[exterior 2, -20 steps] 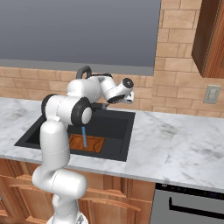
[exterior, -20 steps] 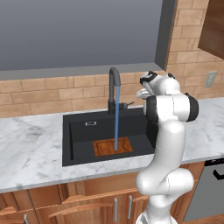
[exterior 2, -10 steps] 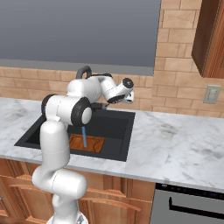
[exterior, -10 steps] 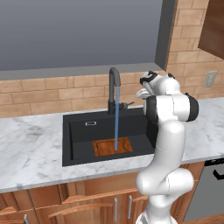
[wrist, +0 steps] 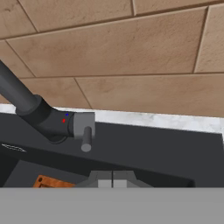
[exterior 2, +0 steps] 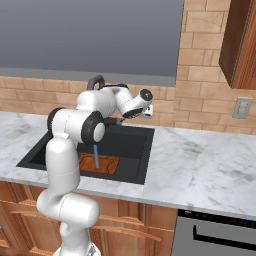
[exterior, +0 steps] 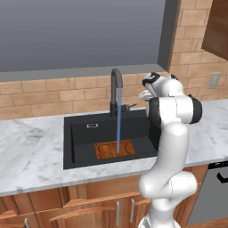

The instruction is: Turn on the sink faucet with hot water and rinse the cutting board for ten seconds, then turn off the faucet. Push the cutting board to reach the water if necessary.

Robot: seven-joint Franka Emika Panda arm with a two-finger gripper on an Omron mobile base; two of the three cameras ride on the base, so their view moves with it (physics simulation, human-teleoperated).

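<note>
We see water [exterior: 118, 120] running from the faucet [exterior: 115, 89] straight onto the cutting board [exterior: 115, 149], which lies flat on the sink [exterior: 80, 133] floor, near-right of centre. Our gripper [wrist: 112, 179] is fully closed, holding nothing, hovering just right of the faucet's grey lever [wrist: 85, 130], above the sink.

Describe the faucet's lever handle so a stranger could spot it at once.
Find the black sink set in the marble counter. Behind its rear edge rises the black gooseneck faucet. At its base a small grey lever handle sticks out sideways, the only grey part on it.
</note>
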